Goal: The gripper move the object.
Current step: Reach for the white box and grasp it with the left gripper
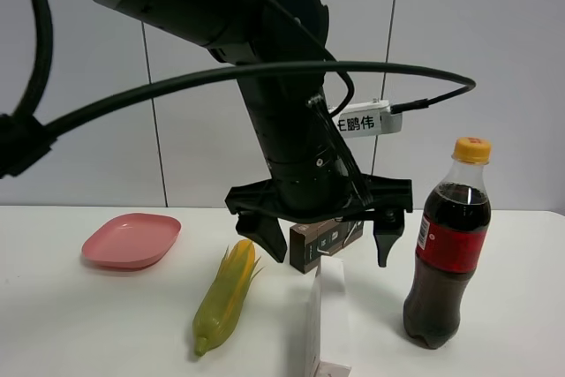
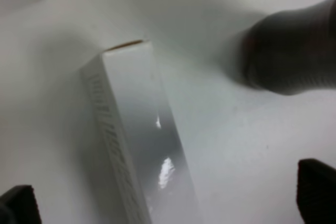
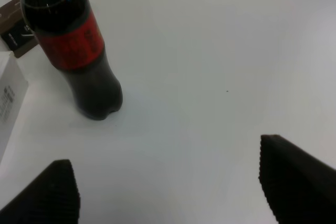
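The high camera stands at the near edge of the table (image 1: 79, 324) and faces the far wall (image 1: 494, 41) almost level, close enough that the arm (image 1: 291, 130) fills the middle. The left wrist camera looks nearly straight down, very close, on the white carton (image 2: 139, 129) and the base of the cola bottle (image 2: 294, 51). The right wrist camera slants down from the right, farther off. All three views share the carton (image 1: 328, 324) (image 3: 10, 98) and the bottle (image 1: 446, 253) (image 3: 79, 51).
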Controlling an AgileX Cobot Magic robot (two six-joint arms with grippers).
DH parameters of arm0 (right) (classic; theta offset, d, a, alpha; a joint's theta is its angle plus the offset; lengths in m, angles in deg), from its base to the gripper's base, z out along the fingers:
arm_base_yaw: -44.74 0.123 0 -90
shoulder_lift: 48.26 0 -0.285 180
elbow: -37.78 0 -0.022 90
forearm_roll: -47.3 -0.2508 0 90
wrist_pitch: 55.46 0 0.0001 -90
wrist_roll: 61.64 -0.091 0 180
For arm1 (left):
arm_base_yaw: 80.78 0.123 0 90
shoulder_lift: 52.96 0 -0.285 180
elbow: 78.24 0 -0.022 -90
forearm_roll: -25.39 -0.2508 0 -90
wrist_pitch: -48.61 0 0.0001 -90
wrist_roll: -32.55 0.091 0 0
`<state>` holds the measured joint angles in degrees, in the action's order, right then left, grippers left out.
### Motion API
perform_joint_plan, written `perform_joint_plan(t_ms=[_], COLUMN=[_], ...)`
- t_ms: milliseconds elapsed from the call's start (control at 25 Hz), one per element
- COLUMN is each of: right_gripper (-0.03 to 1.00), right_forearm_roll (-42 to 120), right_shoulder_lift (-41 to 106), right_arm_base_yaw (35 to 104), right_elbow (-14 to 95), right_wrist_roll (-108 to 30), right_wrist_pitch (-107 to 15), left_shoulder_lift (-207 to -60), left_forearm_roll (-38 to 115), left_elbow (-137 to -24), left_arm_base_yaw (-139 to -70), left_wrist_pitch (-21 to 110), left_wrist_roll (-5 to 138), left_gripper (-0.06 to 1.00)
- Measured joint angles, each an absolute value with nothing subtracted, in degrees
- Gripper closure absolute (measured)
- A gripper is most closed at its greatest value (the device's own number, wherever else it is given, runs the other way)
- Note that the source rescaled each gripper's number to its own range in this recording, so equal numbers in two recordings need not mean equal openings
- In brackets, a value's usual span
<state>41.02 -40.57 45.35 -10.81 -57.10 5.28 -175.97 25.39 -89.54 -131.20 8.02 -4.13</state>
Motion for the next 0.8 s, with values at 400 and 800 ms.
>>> perform_joint_plan(t_ms=[400, 800], right_gripper=[-0.03, -0.03], right_forearm_roll=[41.0, 41.0], right_shoulder_lift=[-40.6, -40.6], right_arm_base_yaw=[45.3, 45.3], right_elbow=[-10.8, -10.8], right_wrist_roll=[-57.1, -57.1], right_wrist_pitch=[5.3, 5.3], left_shoulder_lift=[-179.4, -183.0], left_forearm_roll=[25.4, 25.4], left_elbow=[-89.5, -89.7], left_arm_base_yaw=[-131.8, -132.3], left_wrist_pitch=[6.0, 8.2], left_wrist_roll=[-5.5, -5.5], left_gripper=[-0.05, -0.06])
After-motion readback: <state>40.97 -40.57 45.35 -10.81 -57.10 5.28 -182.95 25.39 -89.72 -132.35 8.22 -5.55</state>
